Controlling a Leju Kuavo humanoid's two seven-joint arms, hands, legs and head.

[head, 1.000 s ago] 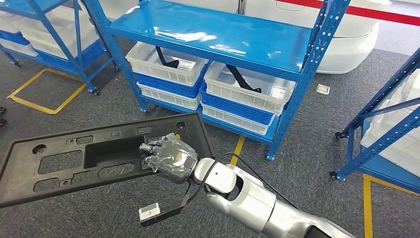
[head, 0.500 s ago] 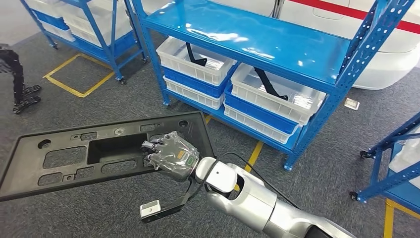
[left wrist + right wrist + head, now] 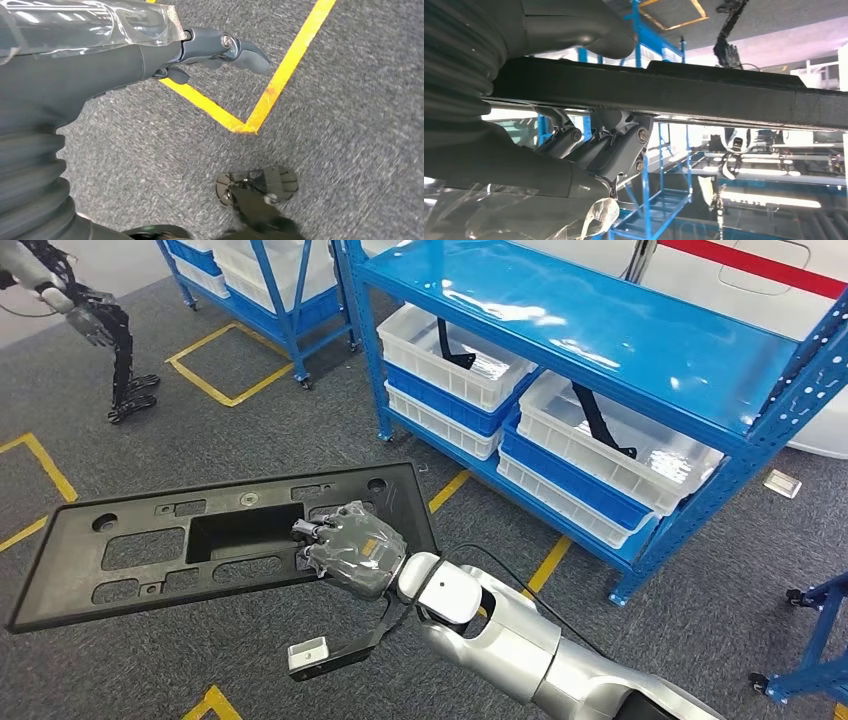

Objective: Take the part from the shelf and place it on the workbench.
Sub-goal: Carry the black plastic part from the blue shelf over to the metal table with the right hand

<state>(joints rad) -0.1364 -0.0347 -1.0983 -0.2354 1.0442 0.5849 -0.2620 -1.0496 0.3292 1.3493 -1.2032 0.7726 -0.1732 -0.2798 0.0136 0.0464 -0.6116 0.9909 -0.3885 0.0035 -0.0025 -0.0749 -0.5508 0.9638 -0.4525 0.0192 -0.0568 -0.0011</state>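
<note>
The right hand [image 3: 352,558] grips the part [image 3: 150,545], a long flat black panel with cut-outs, at its right end and holds it level above the grey carpet [image 3: 200,670]; in the right wrist view the thumb [image 3: 574,30] lies on one face and the fingers [image 3: 614,145] on the other. The blue shelf [image 3: 620,335] stands beyond, with white bins [image 3: 455,355] on its lower tier (black pieces inside). The left hand [image 3: 165,55] hangs over a yellow floor line [image 3: 280,80], holding nothing, its fingers open and nearly straight.
</note>
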